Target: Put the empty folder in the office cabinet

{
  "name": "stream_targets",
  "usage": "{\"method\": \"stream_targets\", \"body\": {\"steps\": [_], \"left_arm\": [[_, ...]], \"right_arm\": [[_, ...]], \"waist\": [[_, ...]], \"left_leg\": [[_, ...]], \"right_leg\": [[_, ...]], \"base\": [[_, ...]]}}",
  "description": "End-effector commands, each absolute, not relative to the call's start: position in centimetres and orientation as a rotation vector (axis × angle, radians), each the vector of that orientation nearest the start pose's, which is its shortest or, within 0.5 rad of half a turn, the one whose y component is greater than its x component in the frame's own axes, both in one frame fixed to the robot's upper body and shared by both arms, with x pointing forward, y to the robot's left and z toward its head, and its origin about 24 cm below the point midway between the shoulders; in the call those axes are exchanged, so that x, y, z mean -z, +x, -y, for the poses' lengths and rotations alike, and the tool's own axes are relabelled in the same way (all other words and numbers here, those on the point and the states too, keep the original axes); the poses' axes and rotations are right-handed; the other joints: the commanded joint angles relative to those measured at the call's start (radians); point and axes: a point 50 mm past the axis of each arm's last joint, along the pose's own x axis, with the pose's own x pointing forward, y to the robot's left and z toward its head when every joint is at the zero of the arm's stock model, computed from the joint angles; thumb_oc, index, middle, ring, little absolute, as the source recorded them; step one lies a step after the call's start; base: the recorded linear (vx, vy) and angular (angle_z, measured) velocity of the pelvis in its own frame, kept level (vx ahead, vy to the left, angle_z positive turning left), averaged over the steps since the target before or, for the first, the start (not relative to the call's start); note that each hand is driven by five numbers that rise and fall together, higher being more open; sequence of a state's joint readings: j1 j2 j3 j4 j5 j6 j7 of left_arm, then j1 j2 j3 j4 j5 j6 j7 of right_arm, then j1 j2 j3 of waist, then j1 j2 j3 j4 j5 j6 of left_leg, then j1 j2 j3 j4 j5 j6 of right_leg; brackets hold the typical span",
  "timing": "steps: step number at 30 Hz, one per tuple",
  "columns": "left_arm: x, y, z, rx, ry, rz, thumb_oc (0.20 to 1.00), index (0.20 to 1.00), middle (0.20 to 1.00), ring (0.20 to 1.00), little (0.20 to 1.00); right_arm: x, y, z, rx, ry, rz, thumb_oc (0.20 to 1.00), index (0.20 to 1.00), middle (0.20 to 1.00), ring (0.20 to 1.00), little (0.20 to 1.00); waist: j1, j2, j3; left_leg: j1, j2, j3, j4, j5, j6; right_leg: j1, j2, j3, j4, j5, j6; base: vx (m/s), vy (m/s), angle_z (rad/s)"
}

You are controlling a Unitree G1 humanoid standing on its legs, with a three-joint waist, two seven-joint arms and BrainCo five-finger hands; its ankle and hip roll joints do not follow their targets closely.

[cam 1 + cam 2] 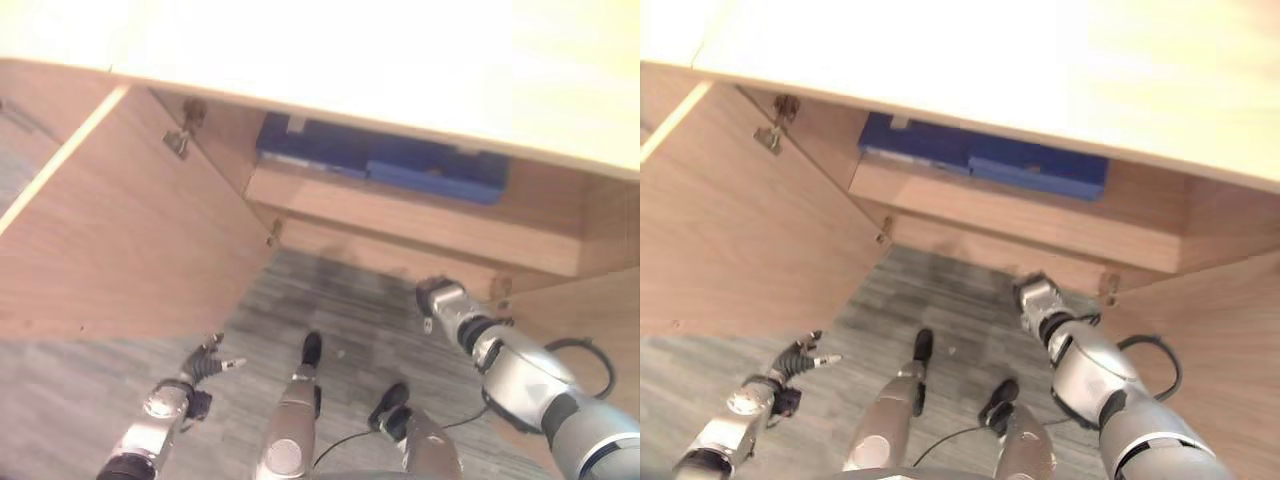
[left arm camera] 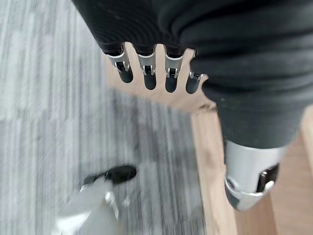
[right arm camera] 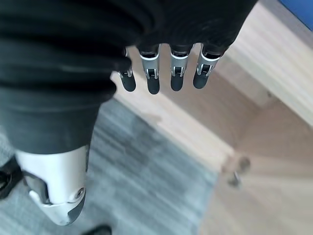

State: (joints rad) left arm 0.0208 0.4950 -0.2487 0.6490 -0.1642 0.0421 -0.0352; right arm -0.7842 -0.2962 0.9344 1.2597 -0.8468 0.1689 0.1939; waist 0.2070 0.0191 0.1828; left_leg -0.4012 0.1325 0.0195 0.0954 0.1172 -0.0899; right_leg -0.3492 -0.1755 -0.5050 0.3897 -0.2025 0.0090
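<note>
A blue folder (image 1: 385, 165) lies flat on the shelf (image 1: 400, 215) inside the open wooden cabinet, under the pale cabinet top (image 1: 400, 60). Neither hand touches it. My right hand (image 1: 442, 300) hangs in front of the cabinet's lower edge, below the folder and to its right, fingers (image 3: 164, 73) straight and empty. A corner of the blue folder (image 3: 298, 7) shows past them. My left hand (image 1: 205, 362) is low at the left over the grey carpet, beside the open left door, with straight fingers (image 2: 146, 73) holding nothing.
The left cabinet door (image 1: 120, 230) stands swung wide open, with a metal hinge (image 1: 178, 140) at its top. The right door (image 1: 590, 310) is open too. Grey carpet (image 1: 340, 300) lies between the doors in front of the cabinet.
</note>
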Motion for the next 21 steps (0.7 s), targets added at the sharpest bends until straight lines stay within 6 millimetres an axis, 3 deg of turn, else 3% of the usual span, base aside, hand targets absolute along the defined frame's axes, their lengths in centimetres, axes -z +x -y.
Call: {"method": "stream_targets", "body": {"steps": [1, 2, 3, 4, 6, 7, 9, 12, 15, 16, 17, 18, 19, 21], "left_arm": [[9.7, 18.3, -26.1, 0.091, 0.487, -0.824, 1.0, 1.0, 1.0, 1.0, 1.0], [11.9, 16.2, -25.8, 0.081, 0.469, -0.963, 1.0, 1.0, 1.0, 1.0, 1.0], [13.0, 15.1, -25.5, 0.069, 0.454, -1.031, 1.0, 1.0, 1.0, 1.0, 1.0], [13.0, 15.1, -25.5, 0.069, 0.454, -1.031, 1.0, 1.0, 1.0, 1.0, 1.0], [14.3, 13.3, -25.0, 0.042, 0.431, -1.119, 1.0, 1.0, 1.0, 1.0, 1.0], [14.8, 12.3, -25.0, 0.012, 0.435, -1.156, 1.0, 1.0, 1.0, 1.0, 1.0], [15.1, 11.5, -24.9, -0.003, 0.424, -1.176, 1.0, 1.0, 1.0, 1.0, 1.0], [15.4, 11.4, -23.8, -0.017, 0.358, -1.164, 1.0, 1.0, 1.0, 1.0, 1.0], [15.5, 11.7, -23.0, -0.006, 0.356, -1.146, 1.0, 1.0, 1.0, 1.0, 1.0], [15.6, 11.7, -22.5, 0.017, 0.37, -1.145, 1.0, 1.0, 1.0, 1.0, 1.0], [15.7, 11.9, -21.5, 0.085, 0.412, -1.133, 1.0, 1.0, 1.0, 1.0, 1.0], [15.7, 11.9, -21.5, 0.085, 0.412, -1.133, 1.0, 1.0, 1.0, 1.0, 1.0], [15.8, 12.2, -20.5, 0.153, 0.452, -1.117, 1.0, 1.0, 1.0, 1.0, 1.0], [15.9, 12.3, -20.0, 0.172, 0.457, -1.121, 1.0, 1.0, 1.0, 1.0, 1.0]], "right_arm": [[0.5, 34.8, 19.4, -0.526, -1.968, -0.665, 1.0, 1.0, 1.0, 1.0, 1.0], [2.7, 33.1, 19.4, -0.567, -1.885, -0.72, 1.0, 1.0, 1.0, 1.0, 1.0], [4.1, 31.9, 19.3, -0.591, -1.81, -0.754, 1.0, 1.0, 1.0, 1.0, 1.0], [4.1, 31.9, 19.3, -0.591, -1.81, -0.754, 1.0, 1.0, 1.0, 1.0, 1.0], [6.6, 29.4, 19.5, -0.622, -1.677, -0.822, 1.0, 1.0, 1.0, 1.0, 1.0], [8.7, 26.8, 19.9, -0.615, -1.496, -0.902, 1.0, 1.0, 1.0, 1.0, 1.0], [10.1, 24.8, 20.4, -0.58, -1.315, -0.949, 1.0, 1.0, 1.0, 1.0, 1.0], [11.5, 22.0, 22.3, -0.457, -1.103, -1.02, 1.0, 1.0, 1.0, 1.0, 1.0], [12.4, 19.9, 23.8, -0.374, -1.017, -1.094, 1.0, 1.0, 1.0, 1.0, 1.0], [12.9, 18.7, 24.2, -0.37, -1.004, -1.134, 1.0, 1.0, 1.0, 1.0, 1.0], [13.8, 16.2, 25.1, -0.362, -0.976, -1.221, 1.0, 1.0, 1.0, 1.0, 1.0], [13.8, 16.2, 25.1, -0.362, -0.976, -1.221, 1.0, 1.0, 1.0, 1.0, 1.0], [14.4, 13.8, 25.9, -0.317, -0.908, -1.289, 1.0, 1.0, 1.0, 1.0, 1.0], [14.6, 12.5, 26.7, -0.222, -0.81, -1.326, 1.0, 1.0, 1.0, 1.0, 1.0]], "waist": [[0.026, -0.013, 0.047], [0.016, -0.019, 0.025], [0.009, -0.02, 0.012], [0.009, -0.02, 0.012], [0.002, -0.022, -0.008], [-0.007, -0.03, -0.033], [-0.017, -0.038, -0.033], [-0.028, -0.053, -0.021], [-0.047, -0.056, -0.026], [-0.056, -0.057, -0.036], [-0.079, -0.052, -0.057], [-0.079, -0.052, -0.057], [-0.113, -0.048, -0.088], [-0.14, -0.044, -0.118]], "left_leg": [[0.038, 0.001, 0.034, -0.047, -0.033, -0.014], [0.083, 0.018, 0.048, -0.089, -0.008, -0.028], [0.116, 0.027, 0.057, -0.118, 0.005, -0.034], [0.116, 0.027, 0.057, -0.118, 0.005, -0.034], [0.163, 0.035, 0.065, -0.152, 0.029, -0.042], [0.207, 0.034, 0.066, -0.159, 0.014, -0.035], [0.211, 0.025, 0.066, -0.085, 0.0, -0.015], [0.225, -0.035, 0.007, 0.097, -0.086, 0.001], [0.242, -0.068, -0.028, 0.171, -0.118, 0.013], [0.25, -0.078, -0.036, 0.176, -0.131, 0.019], [0.289, -0.087, -0.029, 0.137, -0.168, 0.033], [0.288, -0.088, -0.03, 0.136, -0.167, 0.033], [0.339, -0.089, -0.001, 0.07, -0.201, 0.042], [0.37, -0.09, 0.019, 0.009, -0.208, 0.048]], "right_leg": [[0.093, 0.018, 0.047, -0.217, 0.066, 0.074], [0.139, 0.034, 0.048, -0.274, 0.075, 0.075], [0.168, 0.047, 0.051, -0.308, 0.083, 0.074], [0.168, 0.047, 0.051, -0.308, 0.083, 0.074], [0.216, 0.066, 0.063, -0.363, 0.098, 0.074], [0.257, 0.083, 0.078, -0.401, 0.107, 0.071], [0.276, 0.085, 0.097, -0.418, 0.139, 0.067], [0.308, 0.08, 0.146, -0.433, 0.158, 0.066], [0.324, 0.078, 0.172, -0.431, 0.164, 0.066], [0.33, 0.08, 0.179, -0.434, 0.167, 0.068], [0.341, 0.087, 0.186, -0.439, 0.168, 0.069], [0.34, 0.087, 0.186, -0.439, 0.168, 0.069], [0.343, 0.091, 0.193, -0.452, 0.181, 0.074], [0.341, 0.093, 0.203, -0.471, 0.198, 0.084]], "base": [[0.02, -0.135, -0.16], [0.03, -0.102, -0.16], [0.01, -0.091, -0.11], [0.03, -0.05, -0.14], [0.03, -0.069, -0.25], [0.02, -0.07, -0.26], [-0.1, -0.008, -0.18], [-0.11, 0.025, -0.72], [-0.05, 0.042, -0.33], [-0.01, 0.11, -0.42], [0.01, 0.085, -0.37], [0.02, 0.154, -0.32], [0.02, 0.132, -0.09], [-0.01, 0.156, -0.02]]}}
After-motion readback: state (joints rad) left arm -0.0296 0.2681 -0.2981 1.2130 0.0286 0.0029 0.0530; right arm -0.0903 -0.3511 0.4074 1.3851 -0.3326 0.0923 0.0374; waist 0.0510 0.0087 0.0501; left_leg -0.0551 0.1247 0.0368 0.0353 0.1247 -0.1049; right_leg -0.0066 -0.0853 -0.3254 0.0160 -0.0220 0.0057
